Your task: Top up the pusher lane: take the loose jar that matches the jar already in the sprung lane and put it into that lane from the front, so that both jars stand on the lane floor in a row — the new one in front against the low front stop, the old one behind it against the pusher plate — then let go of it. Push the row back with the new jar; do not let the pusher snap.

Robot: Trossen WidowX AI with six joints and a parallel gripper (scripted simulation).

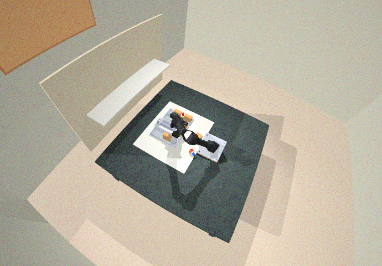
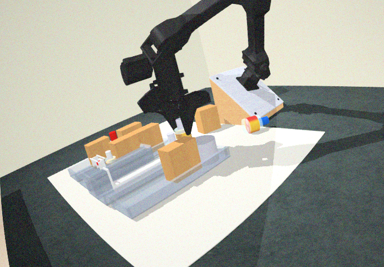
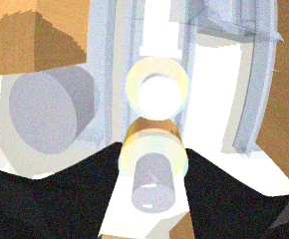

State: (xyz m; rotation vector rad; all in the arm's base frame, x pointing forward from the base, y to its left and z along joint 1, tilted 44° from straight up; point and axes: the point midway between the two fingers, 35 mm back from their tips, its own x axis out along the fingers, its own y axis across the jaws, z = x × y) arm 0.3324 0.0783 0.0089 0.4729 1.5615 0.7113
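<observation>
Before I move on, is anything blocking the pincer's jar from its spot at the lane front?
The old white-capped jar stands right behind the jar in the pincer, on the pusher side. Nothing else visible intrudes; the low front stop is hidden.

The blocks look like smooth, matt, grained wood. The lane tray resembles clear, glossy plastic. The tool appears matt black plastic; the sheet seems smooth, matt paper; the counter has a mottled, matt surface.
</observation>
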